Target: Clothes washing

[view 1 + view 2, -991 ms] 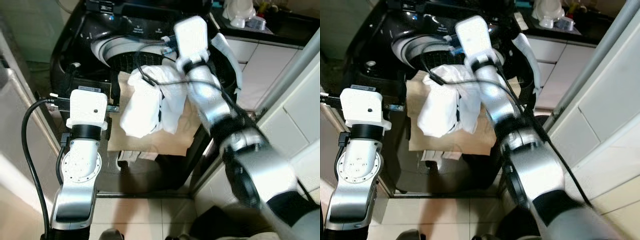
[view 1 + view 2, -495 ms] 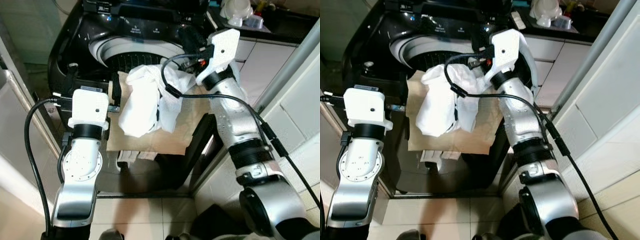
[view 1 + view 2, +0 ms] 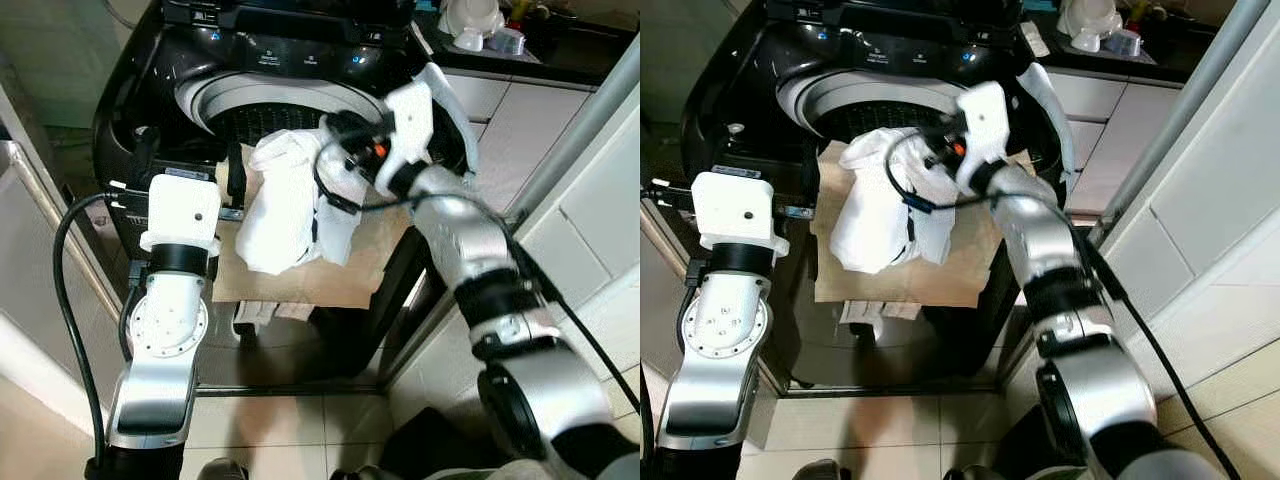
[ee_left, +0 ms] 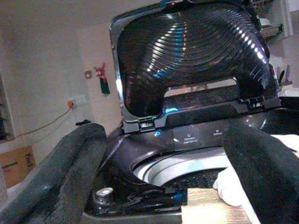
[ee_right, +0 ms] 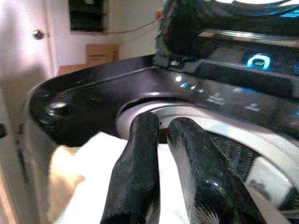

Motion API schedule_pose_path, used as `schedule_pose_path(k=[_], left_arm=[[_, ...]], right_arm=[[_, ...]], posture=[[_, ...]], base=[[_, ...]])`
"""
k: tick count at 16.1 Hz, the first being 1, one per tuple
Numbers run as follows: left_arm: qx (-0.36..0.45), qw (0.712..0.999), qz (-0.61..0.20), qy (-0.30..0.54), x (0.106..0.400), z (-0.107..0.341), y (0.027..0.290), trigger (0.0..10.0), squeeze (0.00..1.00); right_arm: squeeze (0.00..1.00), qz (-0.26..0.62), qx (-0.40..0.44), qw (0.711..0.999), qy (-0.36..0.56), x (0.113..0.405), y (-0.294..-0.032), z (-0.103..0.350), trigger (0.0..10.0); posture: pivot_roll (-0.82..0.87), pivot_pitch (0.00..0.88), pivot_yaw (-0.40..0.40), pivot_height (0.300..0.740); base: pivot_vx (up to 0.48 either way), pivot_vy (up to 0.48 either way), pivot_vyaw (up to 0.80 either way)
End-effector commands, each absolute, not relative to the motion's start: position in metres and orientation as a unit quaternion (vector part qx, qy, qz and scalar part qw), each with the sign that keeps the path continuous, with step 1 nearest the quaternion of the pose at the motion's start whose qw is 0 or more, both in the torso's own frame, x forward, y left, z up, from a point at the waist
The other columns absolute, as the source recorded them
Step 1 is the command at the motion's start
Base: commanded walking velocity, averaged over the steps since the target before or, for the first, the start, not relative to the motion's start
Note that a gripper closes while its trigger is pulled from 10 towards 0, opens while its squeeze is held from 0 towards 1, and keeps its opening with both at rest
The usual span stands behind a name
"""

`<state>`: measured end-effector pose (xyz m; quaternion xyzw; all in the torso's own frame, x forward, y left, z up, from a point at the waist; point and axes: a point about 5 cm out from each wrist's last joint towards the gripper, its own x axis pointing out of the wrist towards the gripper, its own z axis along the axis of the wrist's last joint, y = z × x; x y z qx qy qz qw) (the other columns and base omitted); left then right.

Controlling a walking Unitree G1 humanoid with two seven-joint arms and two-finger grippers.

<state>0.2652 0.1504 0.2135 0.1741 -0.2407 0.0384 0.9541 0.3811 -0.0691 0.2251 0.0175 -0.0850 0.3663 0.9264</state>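
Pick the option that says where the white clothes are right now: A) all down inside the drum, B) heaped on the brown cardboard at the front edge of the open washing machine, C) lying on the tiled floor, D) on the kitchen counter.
B: the white clothes are bunched on the brown cardboard that rests across the front of the washing machine, with the right gripper at the pile.

Glossy black washing machine (image 3: 150, 90), soft white cloth (image 3: 285, 205), matt brown cardboard (image 3: 350, 270)
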Motion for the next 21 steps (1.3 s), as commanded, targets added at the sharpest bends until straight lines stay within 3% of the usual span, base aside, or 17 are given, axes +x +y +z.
schedule_pose_path(k=[1, 7, 10, 12, 13, 16, 19, 21], left_arm=[[0.171, 0.954, 0.039, -0.244, 0.266, 0.214, 0.148, 10.0, 0.0], [0.169, 0.954, 0.038, -0.244, 0.267, 0.214, 0.147, 10.0, 0.0], [0.169, 0.955, 0.035, -0.241, 0.266, 0.213, 0.146, 10.0, 0.0], [0.17, 0.955, 0.032, -0.239, 0.266, 0.212, 0.146, 10.0, 0.0], [0.17, 0.955, 0.032, -0.239, 0.266, 0.212, 0.146, 10.0, 0.0], [0.172, 0.955, 0.034, -0.238, 0.266, 0.212, 0.146, 10.0, 0.0], [0.172, 0.956, 0.039, -0.236, 0.265, 0.211, 0.146, 10.0, 0.0], [0.172, 0.956, 0.039, -0.236, 0.266, 0.211, 0.146, 10.0, 0.0]], right_arm=[[0.0, 0.378, 0.028, 0.924, -0.052, 0.386, -0.069, 0.222, 10.0], [0.0, 0.373, -0.009, 0.927, 0.028, 0.399, -0.047, 0.212, 10.0], [0.0, 0.35, -0.115, 0.928, 0.051, 0.4, -0.036, 0.203, 10.0], [0.0, 0.285, -0.293, 0.913, 0.001, 0.404, -0.034, 0.209, 10.0], [0.0, 0.276, -0.318, 0.907, -0.007, 0.405, -0.034, 0.21, 10.0], [0.0, 0.2, -0.48, 0.851, -0.081, 0.408, -0.033, 0.223, 10.0], [0.0, 0.104, -0.498, 0.836, -0.204, 0.413, -0.036, 0.274, 10.0], [0.0, 0.083, -0.488, 0.835, -0.239, 0.412, -0.037, 0.288, 10.0]], posture=[[0.15, 0.0, -0.121, 0.74], [0.16, 0.0, -0.127, 0.74], [0.17, 0.0, -0.123, 0.74], [0.18, 0.0, -0.12, 0.74], [0.18, 0.0, -0.122, 0.74], [0.19, 0.0, -0.13, 0.74], [0.19, 0.0, -0.132, 0.74], [0.19, 0.0, -0.13, 0.74]], base=[[0.0, 0.0, 0.0], [0.0, 0.0, 0.0], [0.0, 0.0, 0.0], [0.0, 0.0, 0.0], [0.0, 0.0, 0.0], [0.0, 0.0, 0.0], [0.0, 0.0, 0.0], [0.0, 0.0, 0.0]])
